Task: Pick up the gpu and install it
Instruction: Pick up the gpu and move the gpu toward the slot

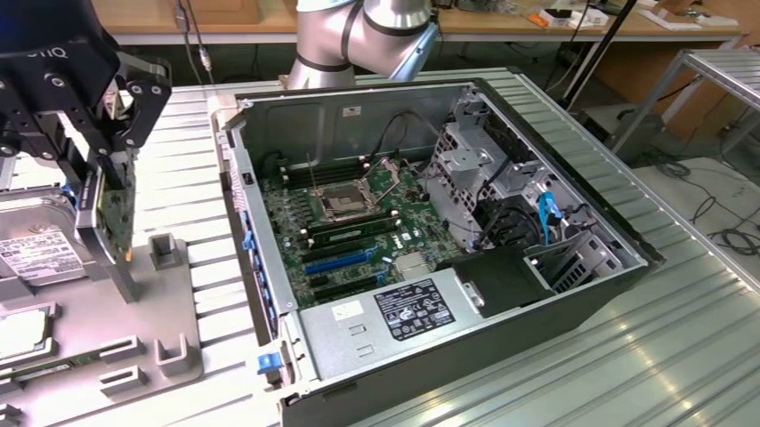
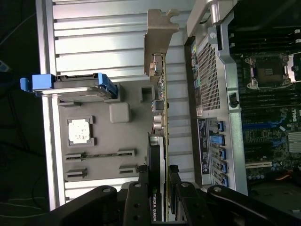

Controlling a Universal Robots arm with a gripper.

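Observation:
My gripper hangs at the exterior view's left, above the grey parts tray, shut on the gpu. The card is a thin board held upright on edge, its silvery end bracket pointing sideways, away from my fingers. Seen from the wrist, the gpu is edge-on between my fingers, the bracket at its far end, and my gripper clamps its dark cooler end. The open computer case lies beside the tray, its motherboard showing blue expansion slots.
On the tray sit a silver hard drive with blue rails, a processor chip and a memory stick. The case's rear wall stands between the tray and the motherboard. A power supply fills the case's near corner.

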